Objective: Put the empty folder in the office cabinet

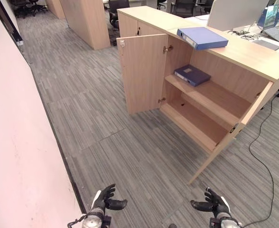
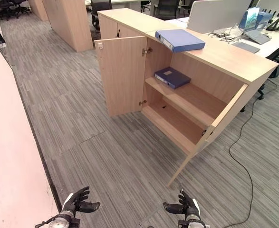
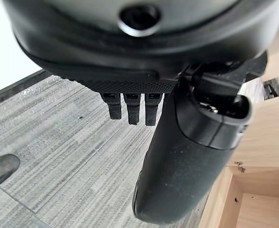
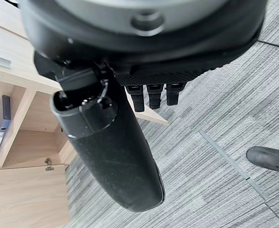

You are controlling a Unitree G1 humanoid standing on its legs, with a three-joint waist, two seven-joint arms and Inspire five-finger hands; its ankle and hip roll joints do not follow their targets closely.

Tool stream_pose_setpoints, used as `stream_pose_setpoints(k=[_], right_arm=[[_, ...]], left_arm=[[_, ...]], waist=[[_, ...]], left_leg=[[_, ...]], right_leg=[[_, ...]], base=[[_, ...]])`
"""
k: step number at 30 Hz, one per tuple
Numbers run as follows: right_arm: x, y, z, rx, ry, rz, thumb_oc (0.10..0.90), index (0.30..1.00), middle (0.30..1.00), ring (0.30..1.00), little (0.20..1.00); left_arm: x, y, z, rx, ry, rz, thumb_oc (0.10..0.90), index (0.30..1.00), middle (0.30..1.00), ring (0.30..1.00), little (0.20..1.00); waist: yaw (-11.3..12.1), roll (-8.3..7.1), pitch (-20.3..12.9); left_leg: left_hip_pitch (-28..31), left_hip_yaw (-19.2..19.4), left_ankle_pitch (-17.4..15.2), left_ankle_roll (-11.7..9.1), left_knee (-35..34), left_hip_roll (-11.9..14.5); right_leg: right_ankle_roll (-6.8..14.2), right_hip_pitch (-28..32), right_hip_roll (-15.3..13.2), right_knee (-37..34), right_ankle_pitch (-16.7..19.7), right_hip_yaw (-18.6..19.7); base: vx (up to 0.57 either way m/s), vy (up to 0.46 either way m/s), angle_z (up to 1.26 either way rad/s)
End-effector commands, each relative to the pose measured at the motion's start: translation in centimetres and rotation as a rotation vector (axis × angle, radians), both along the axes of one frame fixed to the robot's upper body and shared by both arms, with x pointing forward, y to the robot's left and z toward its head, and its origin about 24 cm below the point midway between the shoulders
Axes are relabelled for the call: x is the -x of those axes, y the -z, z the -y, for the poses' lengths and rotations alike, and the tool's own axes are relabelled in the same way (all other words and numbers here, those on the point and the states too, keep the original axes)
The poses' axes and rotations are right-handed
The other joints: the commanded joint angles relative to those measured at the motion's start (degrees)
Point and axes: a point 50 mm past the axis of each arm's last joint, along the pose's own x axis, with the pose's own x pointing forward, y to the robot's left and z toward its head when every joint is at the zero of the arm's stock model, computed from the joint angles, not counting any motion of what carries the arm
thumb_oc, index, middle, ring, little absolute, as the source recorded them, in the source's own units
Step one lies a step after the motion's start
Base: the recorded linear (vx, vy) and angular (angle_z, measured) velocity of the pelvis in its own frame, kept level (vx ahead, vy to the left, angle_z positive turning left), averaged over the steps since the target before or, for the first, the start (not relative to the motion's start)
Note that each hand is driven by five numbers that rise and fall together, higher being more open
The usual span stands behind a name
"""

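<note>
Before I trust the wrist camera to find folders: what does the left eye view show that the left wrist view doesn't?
Left eye view: a light blue folder on the cabinet top, a dark blue folder on its upper shelf, the right hand open. Left wrist view: close up, the left hand with fingers relaxed, empty. Both: left hand, cabinet, carpet.

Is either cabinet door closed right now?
No, both doors of the cabinet stand swung open, showing a dark blue folder on its upper shelf.
</note>
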Motion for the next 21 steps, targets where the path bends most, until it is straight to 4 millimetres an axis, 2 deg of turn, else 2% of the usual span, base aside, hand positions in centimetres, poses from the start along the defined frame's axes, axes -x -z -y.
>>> stream_pose_setpoints(k=[1,10,21], right_arm=[[-3.2,-2.2,1.1,0.055,-0.031,0.141,0.8,0.9,0.9,0.9,0.9],[-2.1,-1.2,1.0,0.042,-0.027,0.078,0.8,0.9,0.9,0.9,0.9],[-1.9,-1.0,1.0,0.039,-0.025,0.061,0.8,0.9,0.9,0.9,0.9]], left_arm=[[-3.4,-2.4,-0.4,-0.001,0.035,0.174,0.8,0.9,0.9,0.9,0.9],[-2.9,-1.9,-0.4,0.005,0.026,0.145,0.8,0.9,0.9,0.9,0.9],[-2.6,-1.8,-0.4,0.004,0.031,0.133,0.8,0.9,0.9,0.9,0.9]], waist=[[-0.7,0.03,0.0],[-0.7,0.11,0.1],[-0.7,0.33,0.1]], left_leg=[[3.6,-2.3,0.2,-5.7,0.8,4.9],[3.5,-2.7,0.4,-5.7,0.8,5.0],[3.2,-2.9,1.0,-6.1,0.9,5.6]], right_leg=[[5.8,1.4,-5.5,2.3,-1.8,-0.7],[5.6,1.3,-5.3,2.5,-2.2,-0.5],[5.3,1.3,-4.6,2.3,-2.6,-0.5]], base=[[0.0,0.0,0.0],[0.0,0.0,0.0],[0.0,0.0,0.0]])
